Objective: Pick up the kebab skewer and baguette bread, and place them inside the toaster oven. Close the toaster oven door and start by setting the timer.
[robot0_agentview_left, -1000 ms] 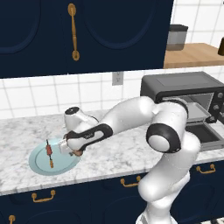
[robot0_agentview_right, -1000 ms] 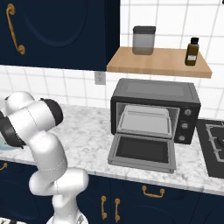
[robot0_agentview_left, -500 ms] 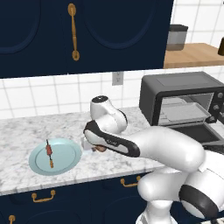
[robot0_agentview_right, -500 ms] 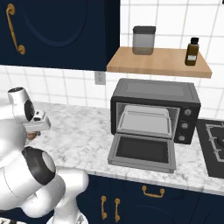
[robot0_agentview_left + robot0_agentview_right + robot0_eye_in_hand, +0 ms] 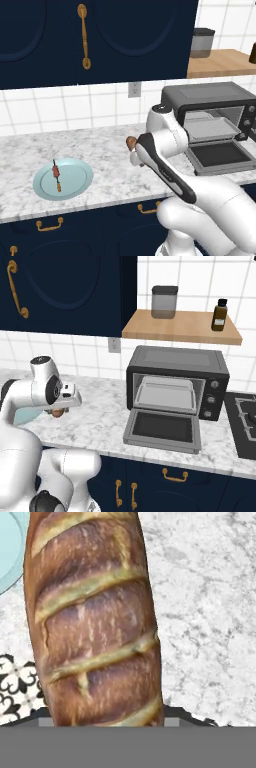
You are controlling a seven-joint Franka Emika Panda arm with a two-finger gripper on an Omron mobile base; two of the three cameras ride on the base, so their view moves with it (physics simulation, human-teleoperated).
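Here the tool (image 5: 59, 412) is clamped on the baguette bread (image 5: 92, 619), which runs lengthwise up the hand view with its scored golden-brown crust close to the lens. Beneath it lies the grey-veined marble tabletop (image 5: 210, 612), with a sliver of the pale blue plate (image 5: 10, 557) at the upper left of that view. From the left base view, one brown end of the loaf pokes out beside the white wrist, held above the tabletop between the plate and the toaster oven (image 5: 212, 107). On the plate, well apart from the loaf, rests the kebab skewer (image 5: 56, 174), a thin stick with reddish chunks, lying roughly across the plate's middle. Farther right, the toaster oven door (image 5: 162, 430) is folded down flat onto the tabletop, its glass pane facing up, and a grey tray shows inside the cavity. Above the oven, a wooden shelf (image 5: 182, 326) carries a grey canister (image 5: 164, 302) and a small dark bottle (image 5: 218, 314).
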